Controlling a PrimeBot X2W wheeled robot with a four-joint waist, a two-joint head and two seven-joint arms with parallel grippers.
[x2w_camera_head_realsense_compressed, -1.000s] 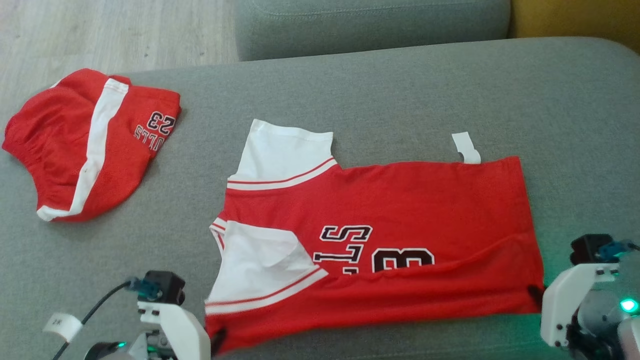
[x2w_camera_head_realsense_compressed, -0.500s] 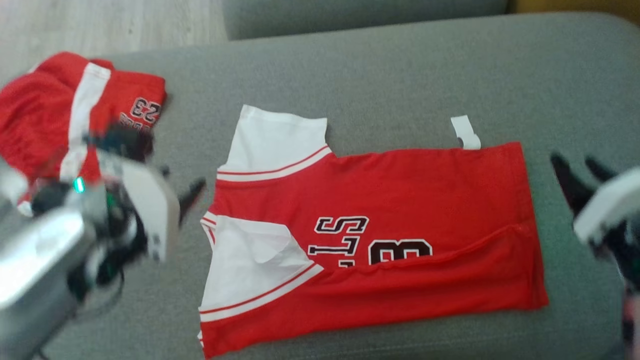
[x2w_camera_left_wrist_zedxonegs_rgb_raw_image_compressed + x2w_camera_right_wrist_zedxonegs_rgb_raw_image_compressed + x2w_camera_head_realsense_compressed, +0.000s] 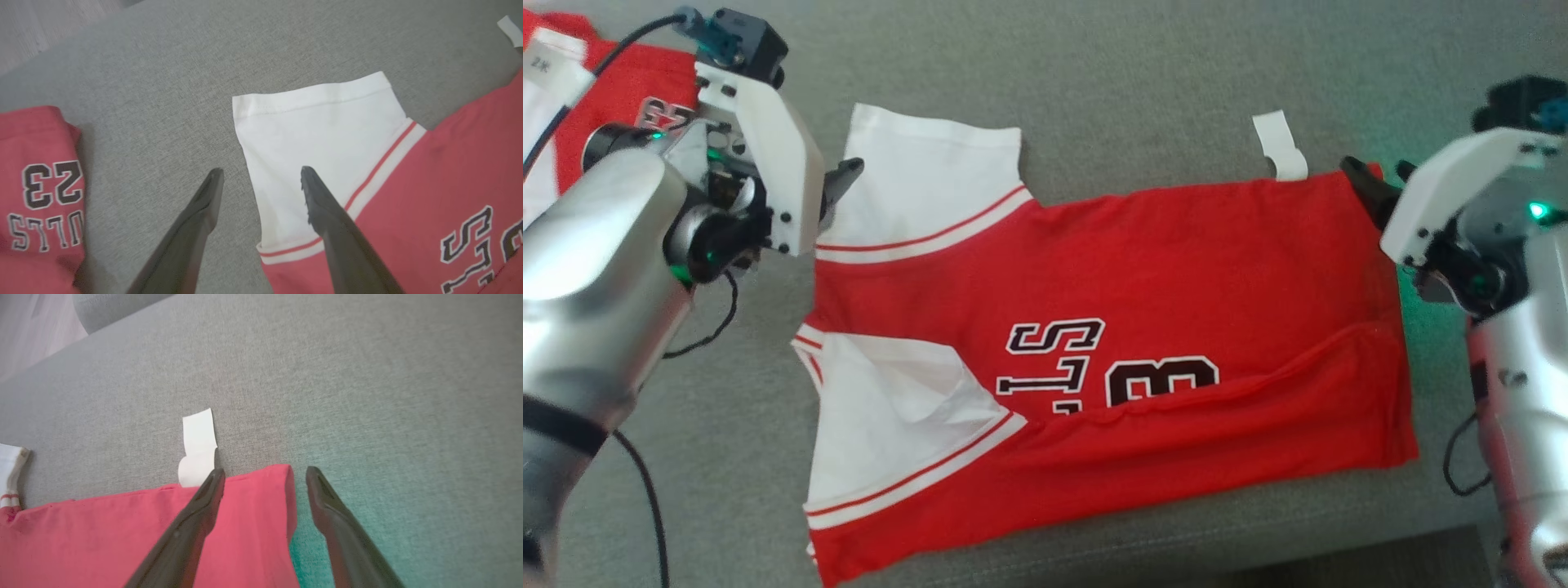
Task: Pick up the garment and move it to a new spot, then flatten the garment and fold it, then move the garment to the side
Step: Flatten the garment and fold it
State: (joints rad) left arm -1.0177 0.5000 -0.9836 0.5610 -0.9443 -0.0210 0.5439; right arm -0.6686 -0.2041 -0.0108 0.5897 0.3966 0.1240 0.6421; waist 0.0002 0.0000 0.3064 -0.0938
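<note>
Change: the near edge of the jersey (image 3: 1143, 278) has been let go, and both arms have been carried across to its far edge. The head camera has also shifted, so the cloth itself is not judged to have moved.
Left gripper (image 3: 260, 170): fingers spread apart and empty. One is placed over the white sleeve (image 3: 318, 122), the other over bare cushion (image 3: 1143, 73), so the sleeve's outer edge is straddled.
Right gripper (image 3: 265, 470): fingers spread apart and empty. The far hem corner (image 3: 269, 486) is straddled, just beside the white tag (image 3: 198, 433).
Meaning for the task: the near strip is already laid over the body and half the lettering is covered. One lengthwise fold is judged done and a second, from the far edge, is judged to be in preparation.
Jersey position: it is spread flat in the middle of the cushion, apart from the red shorts (image 3: 36, 183) on the left.
Long axis: it runs side to side across the head view.
Pointing: the sleeves and neck are turned to the robot's left, the hem to its right.
</note>
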